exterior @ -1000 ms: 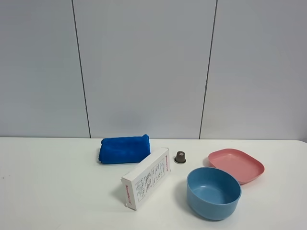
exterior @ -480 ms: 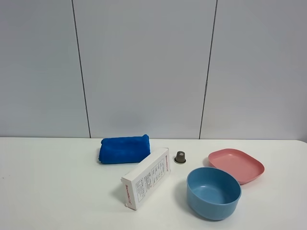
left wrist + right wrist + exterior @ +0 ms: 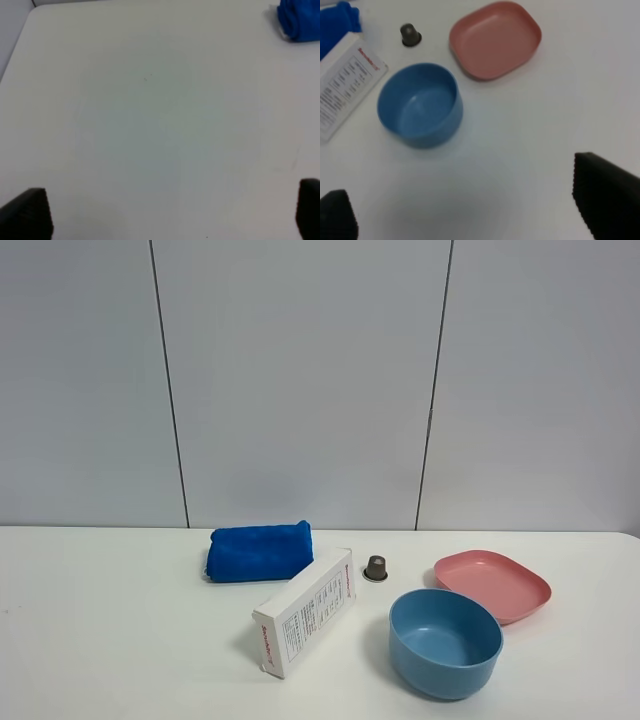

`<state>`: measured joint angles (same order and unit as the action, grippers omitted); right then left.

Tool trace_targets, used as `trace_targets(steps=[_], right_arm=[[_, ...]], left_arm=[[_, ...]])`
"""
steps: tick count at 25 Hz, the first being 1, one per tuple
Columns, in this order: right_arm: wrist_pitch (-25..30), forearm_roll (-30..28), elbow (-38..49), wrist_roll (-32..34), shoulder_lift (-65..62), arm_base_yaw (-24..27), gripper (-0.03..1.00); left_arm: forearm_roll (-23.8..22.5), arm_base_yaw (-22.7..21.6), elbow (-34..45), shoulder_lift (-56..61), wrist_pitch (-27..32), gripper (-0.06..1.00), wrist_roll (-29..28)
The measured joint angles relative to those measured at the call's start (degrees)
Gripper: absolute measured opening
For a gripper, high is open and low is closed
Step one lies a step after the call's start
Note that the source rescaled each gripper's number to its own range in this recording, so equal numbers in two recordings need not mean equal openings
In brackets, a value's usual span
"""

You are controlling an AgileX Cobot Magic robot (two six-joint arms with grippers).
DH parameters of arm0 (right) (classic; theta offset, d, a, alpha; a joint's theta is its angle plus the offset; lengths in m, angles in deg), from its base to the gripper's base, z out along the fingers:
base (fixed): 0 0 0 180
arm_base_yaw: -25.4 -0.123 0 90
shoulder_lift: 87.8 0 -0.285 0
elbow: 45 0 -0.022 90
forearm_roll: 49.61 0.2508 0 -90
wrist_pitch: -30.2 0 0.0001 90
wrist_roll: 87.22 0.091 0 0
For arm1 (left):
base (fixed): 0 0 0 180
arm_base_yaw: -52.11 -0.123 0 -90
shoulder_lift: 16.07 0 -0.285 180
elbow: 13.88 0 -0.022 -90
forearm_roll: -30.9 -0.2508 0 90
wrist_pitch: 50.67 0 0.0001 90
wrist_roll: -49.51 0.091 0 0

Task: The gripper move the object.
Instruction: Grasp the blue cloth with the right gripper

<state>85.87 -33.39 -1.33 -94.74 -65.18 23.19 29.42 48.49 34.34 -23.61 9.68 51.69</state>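
A royal-blue towel [image 3: 259, 552], a white box [image 3: 305, 612] printed in black and red, a light-blue bowl [image 3: 445, 642], a pink plate [image 3: 492, 585] and a dark cap [image 3: 376, 567] are being shown against a white table [image 3: 120, 640].

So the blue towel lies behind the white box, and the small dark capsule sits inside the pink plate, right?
Not quite. The blue towel does lie behind the white box, but the small dark capsule stands on the table, apart from the pink plate. The exterior high view shows this.
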Motion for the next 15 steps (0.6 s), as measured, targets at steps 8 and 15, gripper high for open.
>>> trace_targets(steps=[8, 15], right_arm=[[-5.88, 8.73, -24.18, -14.07, 25.89, 0.00, 1.00], [-5.49, 6.86, -43.85, -13.21, 47.89, -12.97, 1.00]], left_arm=[[0.00, 0.00, 0.00, 0.00, 0.00, 1.00, 0.00], [0.00, 0.00, 0.00, 0.00, 0.00, 1.00, 0.00]])
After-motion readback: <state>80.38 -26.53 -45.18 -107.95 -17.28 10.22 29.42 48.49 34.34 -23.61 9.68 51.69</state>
